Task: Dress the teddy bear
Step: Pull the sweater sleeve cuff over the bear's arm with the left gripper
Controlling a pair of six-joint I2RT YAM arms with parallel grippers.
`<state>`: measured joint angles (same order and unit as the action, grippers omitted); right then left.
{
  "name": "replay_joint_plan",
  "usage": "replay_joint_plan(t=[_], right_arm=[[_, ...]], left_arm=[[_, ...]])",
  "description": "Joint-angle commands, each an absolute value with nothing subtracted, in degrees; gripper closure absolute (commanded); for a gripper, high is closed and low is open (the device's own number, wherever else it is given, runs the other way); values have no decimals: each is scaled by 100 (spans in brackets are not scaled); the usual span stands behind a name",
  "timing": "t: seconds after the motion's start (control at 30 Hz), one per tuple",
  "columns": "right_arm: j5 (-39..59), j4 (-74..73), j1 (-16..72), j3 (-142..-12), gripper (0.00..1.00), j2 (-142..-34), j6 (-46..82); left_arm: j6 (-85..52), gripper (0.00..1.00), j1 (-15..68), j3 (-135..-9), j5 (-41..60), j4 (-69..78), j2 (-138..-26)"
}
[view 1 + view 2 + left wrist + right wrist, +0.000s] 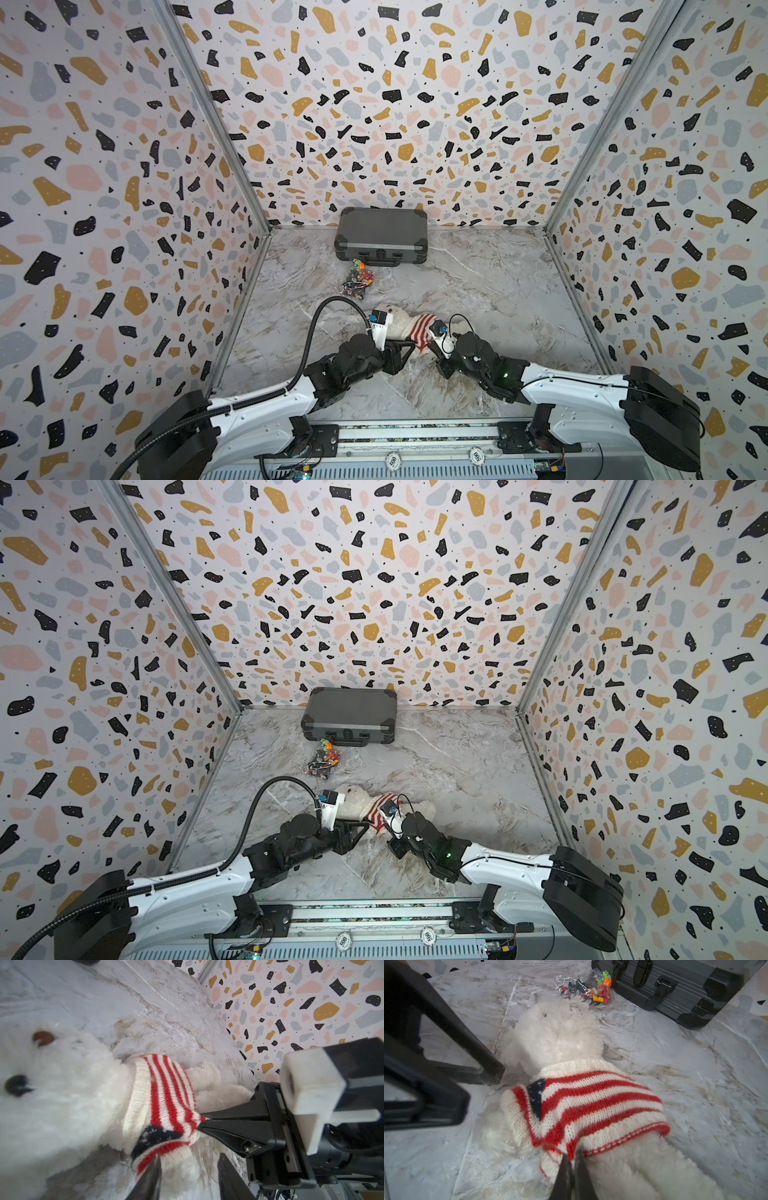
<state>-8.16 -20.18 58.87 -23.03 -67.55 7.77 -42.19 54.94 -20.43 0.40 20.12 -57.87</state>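
Fluffy white plush teddy bear (400,324) is laid at 6 o'clock of the dark grey hard case (380,237), head toward 9 o'clock; its red-and-white striped knitted sweater (419,330) is pinched by the closed right gripper (572,1167), left gripper (189,1158) held open, empty

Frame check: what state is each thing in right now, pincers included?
teddy bear: lying on the table, sweater over its torso.
sweater: on the bear, hem pinched by the right pincer.
left pincer: open, at the sweater's edge.
right pincer: shut on the sweater hem.
case: closed, lying flat.
bag of bricks: lying in front of the case.
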Motion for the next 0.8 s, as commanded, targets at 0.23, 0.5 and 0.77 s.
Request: replay_joint_plan(t=[0.23,0.5,0.77], right_arm=[[-825,-2180,6007,-2497,100,-6786,922],[-854,-2262,6089,-2453,100,-6803,971],[-853,-2321,6120,-2420,100,-6859,1011]], left_arm=[[-4253,54,5950,-2440,-1073,911,-6249],[-4490,55,6332,-2557,-1239,985,-6672],[-4710,40,6493,-2628,-1422,883,-6753]])
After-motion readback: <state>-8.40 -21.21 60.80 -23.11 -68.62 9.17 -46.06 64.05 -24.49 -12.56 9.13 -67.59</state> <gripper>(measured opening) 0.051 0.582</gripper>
